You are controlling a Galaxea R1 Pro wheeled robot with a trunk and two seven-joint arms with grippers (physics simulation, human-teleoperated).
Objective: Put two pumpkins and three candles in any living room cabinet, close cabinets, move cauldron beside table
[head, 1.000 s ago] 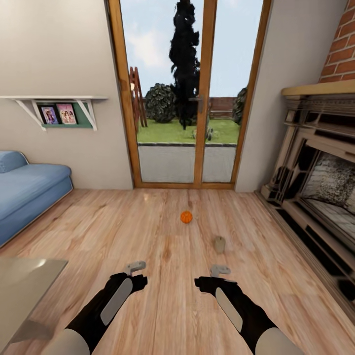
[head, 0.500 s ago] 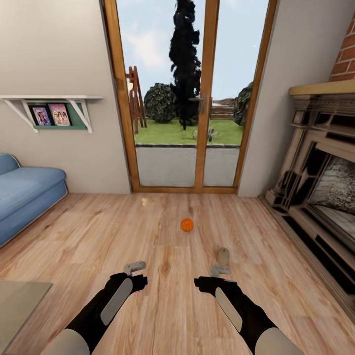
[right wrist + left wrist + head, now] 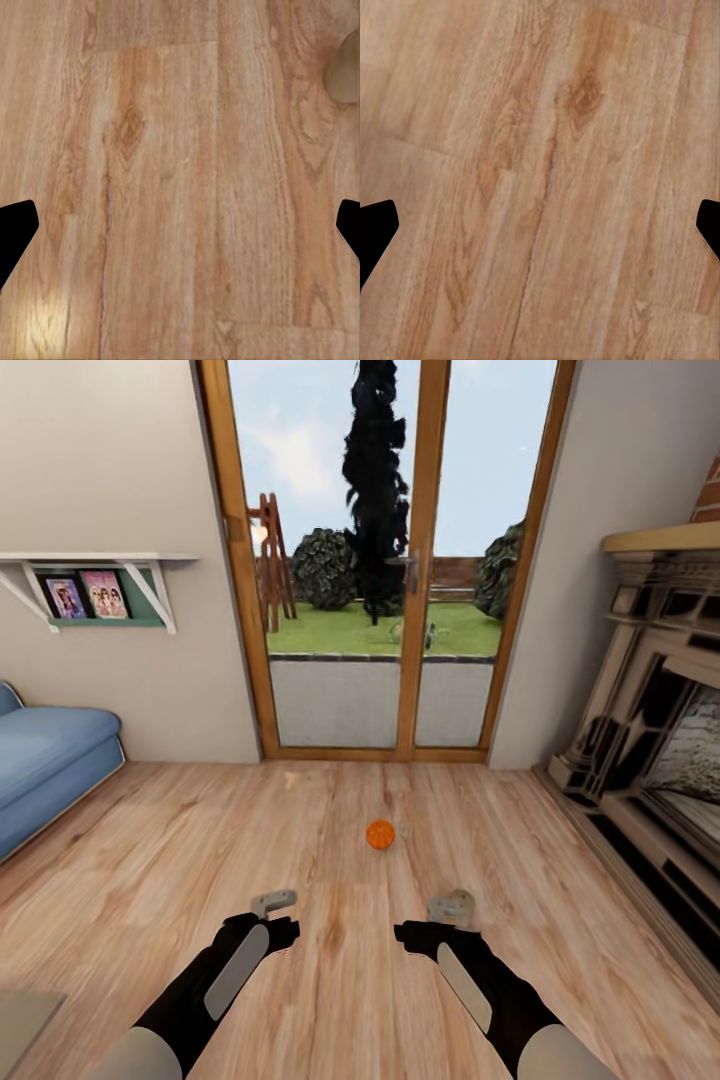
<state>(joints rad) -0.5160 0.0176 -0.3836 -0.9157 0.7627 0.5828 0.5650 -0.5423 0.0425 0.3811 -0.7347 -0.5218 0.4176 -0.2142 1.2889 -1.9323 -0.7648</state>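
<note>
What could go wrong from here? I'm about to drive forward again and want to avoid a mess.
The candle stands on the floor just past the right gripper, partly hidden by it; driving on could tip it or push it away. The pumpkin lies loose farther ahead and would likely roll if nudged. Both grippers look open and empty, so nothing is secured.

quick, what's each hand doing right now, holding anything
Left hand: open, holding nothing, over bare wooden floor.
Right hand: open, holding nothing; a candle stands on the floor just beyond it.
</note>
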